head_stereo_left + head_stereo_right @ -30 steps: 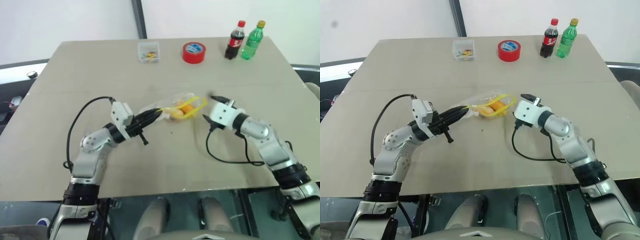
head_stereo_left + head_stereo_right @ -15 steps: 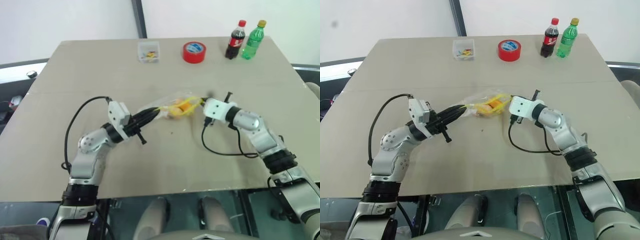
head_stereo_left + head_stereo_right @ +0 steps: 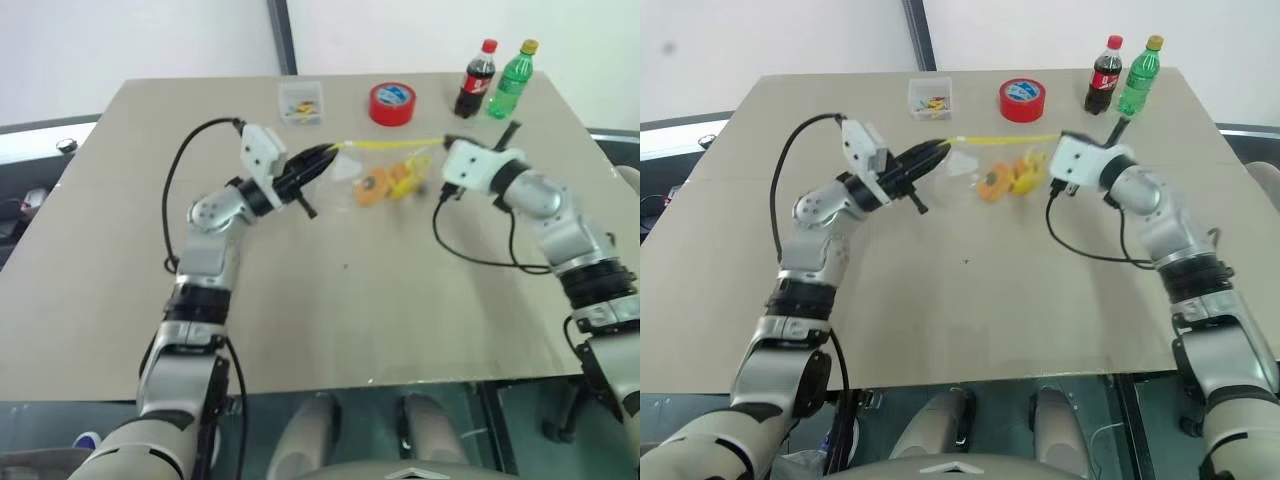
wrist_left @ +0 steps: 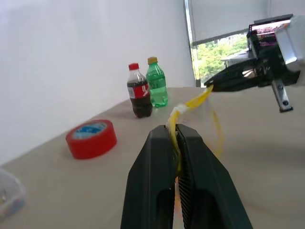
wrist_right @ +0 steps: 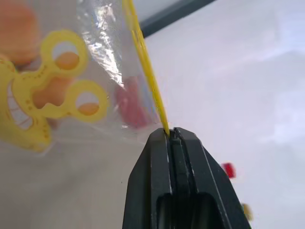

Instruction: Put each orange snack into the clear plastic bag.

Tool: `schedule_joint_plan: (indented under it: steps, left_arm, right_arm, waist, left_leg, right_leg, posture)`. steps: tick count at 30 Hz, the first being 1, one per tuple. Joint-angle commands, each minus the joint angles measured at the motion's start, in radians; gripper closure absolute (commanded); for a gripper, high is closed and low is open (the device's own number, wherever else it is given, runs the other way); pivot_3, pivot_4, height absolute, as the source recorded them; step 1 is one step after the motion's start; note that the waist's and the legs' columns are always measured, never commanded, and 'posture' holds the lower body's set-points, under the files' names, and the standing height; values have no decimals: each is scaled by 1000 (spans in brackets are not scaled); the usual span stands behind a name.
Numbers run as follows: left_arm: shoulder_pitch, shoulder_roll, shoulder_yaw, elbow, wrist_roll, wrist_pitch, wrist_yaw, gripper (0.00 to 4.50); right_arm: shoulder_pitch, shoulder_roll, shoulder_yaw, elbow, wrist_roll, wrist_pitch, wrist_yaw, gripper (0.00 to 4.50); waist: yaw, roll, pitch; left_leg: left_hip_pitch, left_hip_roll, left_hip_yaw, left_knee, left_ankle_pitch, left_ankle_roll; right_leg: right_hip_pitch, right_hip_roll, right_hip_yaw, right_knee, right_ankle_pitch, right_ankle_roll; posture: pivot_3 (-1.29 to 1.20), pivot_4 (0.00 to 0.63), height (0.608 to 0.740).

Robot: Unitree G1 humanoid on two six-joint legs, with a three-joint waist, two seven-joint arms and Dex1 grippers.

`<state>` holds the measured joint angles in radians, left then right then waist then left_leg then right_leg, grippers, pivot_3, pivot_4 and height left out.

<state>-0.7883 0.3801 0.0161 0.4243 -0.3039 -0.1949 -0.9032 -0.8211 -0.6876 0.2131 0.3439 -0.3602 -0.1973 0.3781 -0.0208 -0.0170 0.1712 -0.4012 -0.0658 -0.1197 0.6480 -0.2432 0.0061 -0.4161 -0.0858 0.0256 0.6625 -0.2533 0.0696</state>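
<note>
Currently: left claw and right claw both clamped on yellow seal strip, clear plastic bag suspended above surface, orange snacks inside. Loading apparently complete; next: press seal closed, lower bag.

The clear plastic bag is glossy, crinkled film; the table is matt and smooth.

We can read no text, number or brand in these views. The red label on the dark cola bottle carries white marks too small for us to make out, and the blue-topped red tape roll carries such marks too.
</note>
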Motion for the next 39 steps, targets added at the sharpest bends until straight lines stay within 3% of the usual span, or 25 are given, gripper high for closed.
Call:
schedule_joint_plan:
  steps: [1, 5, 8, 11, 15, 16, 22, 27, 30, 32, 39]
  left_arm:
    - [19, 32, 26, 8, 4, -122, -62, 4500]
    - [129, 44, -17, -53, 38, -199, -102, 4500]
    - [227, 41, -41, -118, 61, -216, -97, 4500]
    - [293, 41, -60, -181, 78, -219, -91, 4500]
    - [330, 53, -68, -237, 85, -205, -83, 4500]
    - [332, 59, -70, -247, 87, -204, -86, 4500]
    - [334, 78, -78, -270, 85, -192, -92, 4500]
    - [345, 83, -73, -297, 70, -161, -79, 4500]
    - [353, 83, -69, -323, 61, -133, -68, 4500]
    - [356, 82, -68, -336, 55, -117, -62, 4500]
    - [352, 81, -66, -346, 45, -86, -53, 4500]
  right_arm:
    - [107, -83, -118, -143, 30, 105, 45, 4446]
    - [352, -103, -133, -440, 111, 253, 187, 4446]
    - [542, -96, -135, -625, 169, 357, 262, 3579]
    - [640, -80, -173, -795, 244, 458, 307, 2210]
    - [574, -68, -141, -928, 287, 542, 349, 2210]
    - [501, -50, -78, -926, 248, 529, 355, 2210]
    - [286, 80, 139, -830, 129, 484, 352, 2210]
    - [215, 148, 205, -741, 73, 433, 347, 2210]
    - [196, 173, 222, -702, 44, 404, 340, 2993]
    - [192, 181, 223, -687, 26, 388, 336, 3831]
    - [186, 205, 205, -656, -4, 356, 328, 3831]
  waist:
    - [-4, 0, 0]
    - [-12, 0, 0]
    - [-15, 0, 0]
    - [-15, 1, 0]
    - [-16, 1, 0]
    - [-16, 1, 0]
    - [-15, 1, 0]
    - [-8, 1, 0]
    - [-9, 1, 0]
    - [-9, 1, 0]
    - [-11, 1, 0]
  left_leg:
    - [0, 0, 0, -1, 0, 0]
    - [-1, 1, 0, -2, -1, 1]
    - [-1, 1, 2, -1, -2, 3]
    - [1, 1, 1, 2, -3, 5]
    - [6, 2, 1, 6, -4, 8]
    - [6, 3, 0, 7, -4, 8]
    - [10, 7, -1, 7, -2, 5]
    - [1, 4, -1, 7, 1, 1]
    - [1, 4, -1, 5, 1, 1]
    - [1, 4, -1, 4, 1, 1]
    - [2, 4, -1, 5, 0, 1]
  right_leg:
    - [0, 0, 0, -1, 0, 0]
    - [-1, -1, 0, -3, 0, 0]
    - [-1, -1, 2, -1, 0, 0]
    - [1, -1, 2, 2, 0, 1]
    - [7, 1, 2, 2, 4, 4]
    - [8, 1, 2, 2, 5, 5]
    - [11, 7, 0, 1, 7, 2]
    - [4, 3, 1, 0, 8, 2]
    - [4, 3, 1, -3, 8, 2]
    - [3, 3, 1, -3, 8, 2]
    - [4, 4, 1, 0, 8, 2]
  posture:
    - [0, 150, 736]
    - [0, 150, 736]
    - [0, 150, 736]
    - [0, 150, 736]
    - [0, 150, 736]
    - [0, 150, 736]
    - [0, 150, 736]
    - [0, 150, 736]
    - [0, 150, 736]
    - [0, 150, 736]
    - [0, 150, 736]
